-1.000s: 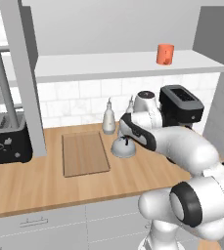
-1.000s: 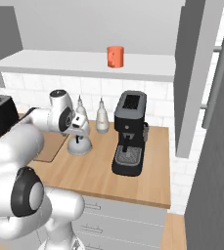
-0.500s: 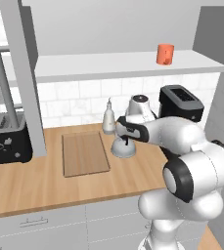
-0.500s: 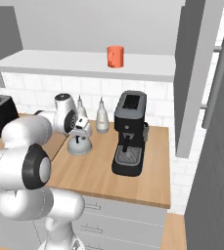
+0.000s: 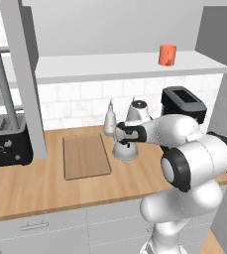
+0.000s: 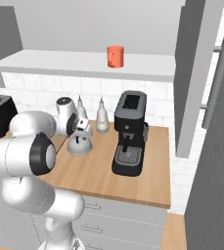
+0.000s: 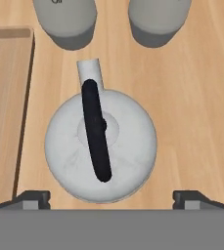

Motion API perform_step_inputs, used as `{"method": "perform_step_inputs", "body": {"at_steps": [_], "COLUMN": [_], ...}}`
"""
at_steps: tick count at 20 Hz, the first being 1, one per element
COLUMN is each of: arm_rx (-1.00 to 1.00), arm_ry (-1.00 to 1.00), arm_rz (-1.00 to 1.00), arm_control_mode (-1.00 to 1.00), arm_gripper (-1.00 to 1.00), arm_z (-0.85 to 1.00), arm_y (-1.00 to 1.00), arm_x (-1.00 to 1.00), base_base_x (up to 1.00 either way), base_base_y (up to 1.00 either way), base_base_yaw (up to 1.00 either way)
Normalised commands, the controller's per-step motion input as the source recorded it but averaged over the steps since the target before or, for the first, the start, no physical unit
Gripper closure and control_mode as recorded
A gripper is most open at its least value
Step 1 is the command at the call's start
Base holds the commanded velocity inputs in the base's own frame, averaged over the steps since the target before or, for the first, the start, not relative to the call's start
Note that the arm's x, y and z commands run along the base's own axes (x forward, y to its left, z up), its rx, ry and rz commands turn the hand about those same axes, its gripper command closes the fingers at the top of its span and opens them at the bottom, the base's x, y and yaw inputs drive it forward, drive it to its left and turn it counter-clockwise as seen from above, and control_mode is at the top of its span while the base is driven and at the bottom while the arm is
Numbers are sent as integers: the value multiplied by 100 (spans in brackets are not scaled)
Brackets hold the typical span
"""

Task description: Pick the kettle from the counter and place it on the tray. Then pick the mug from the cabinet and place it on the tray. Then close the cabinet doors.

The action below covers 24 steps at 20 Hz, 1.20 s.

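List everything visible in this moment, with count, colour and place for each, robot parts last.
kettle: one, silver-grey with black handle, on the counter beside the tray, below the gripper.
tray: one, light-brown wood, flat on the counter left of the kettle.
counter: one, light-brown wood, above pale grey drawers.
mug: one, orange-red, on the cabinet shelf.
cabinet doors: grey panels, standing open at both sides.
bottles: two, pale, behind the kettle at the wall.
coffee machine: one, black, on the counter right of the kettle.
toaster: one, black, far left of the counter.
gripper: one, dark fingertips spread wide, open above the kettle.
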Motion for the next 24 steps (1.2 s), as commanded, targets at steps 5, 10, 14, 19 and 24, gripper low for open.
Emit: {"method": "perform_step_inputs", "body": {"at_steps": [5, 10, 14, 19, 24], "arm_rx": [0, 0, 0, 0, -1], "arm_ry": [-4, 0, 0, 0, 0], "arm_rz": [3, 0, 0, 0, 0], "arm_control_mode": [-100, -100, -100, -100, -100], "arm_gripper": [-100, -100, -100, 100, 100], "arm_z": [-19, -8, -8, -15, -16], "arm_y": [0, 2, 4, 4, 1], "arm_x": [20, 24, 16, 9, -8], "base_base_x": [0, 0, 0, 0, 0], "base_base_y": [0, 0, 0, 0, 0], "base_base_yaw": [0, 0, 0, 0, 0]}}
